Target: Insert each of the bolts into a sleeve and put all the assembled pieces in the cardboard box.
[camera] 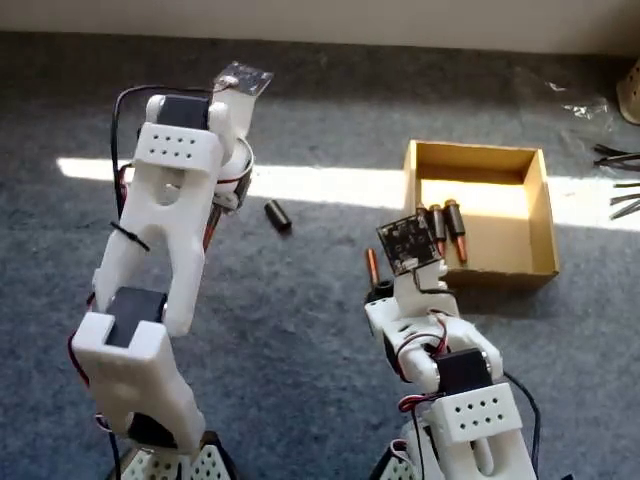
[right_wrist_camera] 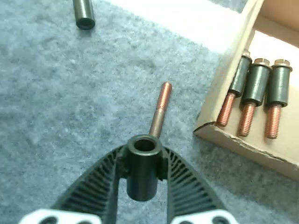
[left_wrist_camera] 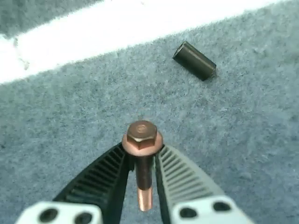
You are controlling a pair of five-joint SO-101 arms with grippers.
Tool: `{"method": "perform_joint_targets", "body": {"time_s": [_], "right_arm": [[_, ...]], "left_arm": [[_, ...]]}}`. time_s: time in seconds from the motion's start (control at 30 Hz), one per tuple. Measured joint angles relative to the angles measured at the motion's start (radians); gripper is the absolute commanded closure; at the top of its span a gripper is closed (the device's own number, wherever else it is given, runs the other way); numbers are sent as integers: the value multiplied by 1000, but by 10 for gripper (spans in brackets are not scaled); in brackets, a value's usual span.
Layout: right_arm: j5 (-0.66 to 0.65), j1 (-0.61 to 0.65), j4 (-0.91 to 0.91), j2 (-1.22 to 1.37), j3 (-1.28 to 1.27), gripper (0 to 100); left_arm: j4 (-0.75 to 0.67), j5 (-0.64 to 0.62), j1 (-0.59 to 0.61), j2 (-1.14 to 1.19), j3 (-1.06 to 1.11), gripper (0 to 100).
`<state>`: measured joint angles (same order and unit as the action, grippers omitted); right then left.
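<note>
My left gripper (left_wrist_camera: 141,151) is shut on a copper bolt (left_wrist_camera: 143,158), hex head pointing away from the wrist, held above the grey carpet. A loose black sleeve (left_wrist_camera: 195,60) lies a little beyond it, also seen in the high view as the sleeve (camera: 277,215). My right gripper (right_wrist_camera: 142,158) is shut on another black sleeve (right_wrist_camera: 142,170), its bore facing up. Just past it a bare bolt (right_wrist_camera: 160,109) lies on the carpet, near the cardboard box (right_wrist_camera: 223,84). Inside the box (camera: 480,150) lie three assembled pieces (camera: 442,228).
A bright strip of sunlight (camera: 330,185) crosses the carpet between the arms and the box. Dark tools or ties (camera: 620,185) and a clear plastic bag (camera: 580,100) lie at the far right edge.
</note>
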<state>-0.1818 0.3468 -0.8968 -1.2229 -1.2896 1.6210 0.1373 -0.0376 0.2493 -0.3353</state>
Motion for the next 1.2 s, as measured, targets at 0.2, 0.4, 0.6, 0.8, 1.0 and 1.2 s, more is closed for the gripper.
{"method": "perform_joint_targets", "body": {"time_s": [0.2, 0.4, 0.6, 0.8, 1.0, 1.2], "right_arm": [[-2, 0, 181, 0, -97, 995], [-3, 72, 227, 0, -112, 995], [-3, 256, 296, 0, -112, 995], [-3, 292, 459, 0, -112, 995], [-3, 318, 608, 0, -112, 995], [-3, 402, 640, 0, -112, 995]], "left_arm": [[-61, 17, -2, -288, 219, 996], [-308, 17, 0, -624, 594, 996], [-423, 15, -2, -865, 787, 996], [-451, -68, -54, -948, 798, 996], [-483, -140, -101, -962, 798, 996], [-522, -146, -100, -1020, 835, 996]]}}
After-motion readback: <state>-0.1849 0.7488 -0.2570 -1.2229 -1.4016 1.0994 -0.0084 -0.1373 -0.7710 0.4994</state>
